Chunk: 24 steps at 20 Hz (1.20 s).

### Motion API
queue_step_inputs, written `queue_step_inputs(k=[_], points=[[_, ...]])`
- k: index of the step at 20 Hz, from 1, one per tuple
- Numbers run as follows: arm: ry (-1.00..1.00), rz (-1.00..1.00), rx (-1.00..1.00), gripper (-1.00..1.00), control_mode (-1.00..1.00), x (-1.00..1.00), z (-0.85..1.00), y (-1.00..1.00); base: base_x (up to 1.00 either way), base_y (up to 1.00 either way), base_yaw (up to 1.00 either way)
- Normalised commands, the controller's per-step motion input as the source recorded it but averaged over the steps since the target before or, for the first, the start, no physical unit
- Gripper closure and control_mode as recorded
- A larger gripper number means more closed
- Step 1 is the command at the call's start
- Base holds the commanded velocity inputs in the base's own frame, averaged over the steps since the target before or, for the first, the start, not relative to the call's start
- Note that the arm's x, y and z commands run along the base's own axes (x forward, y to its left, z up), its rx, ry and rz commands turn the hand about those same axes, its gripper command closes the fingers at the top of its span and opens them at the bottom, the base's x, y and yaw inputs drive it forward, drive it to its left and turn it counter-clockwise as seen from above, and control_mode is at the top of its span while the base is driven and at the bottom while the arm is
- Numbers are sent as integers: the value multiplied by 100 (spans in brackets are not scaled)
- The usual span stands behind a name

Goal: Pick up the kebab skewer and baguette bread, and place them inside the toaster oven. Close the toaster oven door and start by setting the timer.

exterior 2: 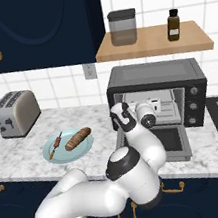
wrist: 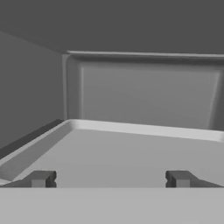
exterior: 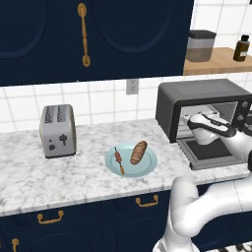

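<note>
Reaching into the open mouth of the toaster oven, the gripper is holding its two fingertips spread wide with nothing between them, and the hand view is looking over them at a grey tray floor and the oven's back wall. In the base views the white hand is sitting at the oven's opening, above the toaster oven door, which is sticking out folded down toward the counter's front edge. The kebab skewer and the baguette bread are resting side by side on a pale blue plate, the skewer on the side nearer the silver toaster, the loaf on the side nearer the oven; the two are lying close together but not clearly touching. The plate is sitting on the counter between the toaster and the oven, apart from both. Above the oven a wooden shelf is carrying a grey lidded canister and a small brown bottle. Dark blue cabinets with brass handles are framing the counter above and below.
</note>
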Motion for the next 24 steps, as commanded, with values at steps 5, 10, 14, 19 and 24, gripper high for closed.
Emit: queue_step_inputs(k=[5,10,14,19,24], points=[[2,-2,0,-100,-100,10,-18,-7,0,0,0],[7,-4,0,-100,-100,0,-32,-6,0,0,0],[4,-2,0,-100,-100,0,-40,-11,0,0,0],[2,-1,0,-100,-100,-9,-46,-13,0,0,0],[0,0,0,-100,-100,-29,-47,-19,0,0,0]])
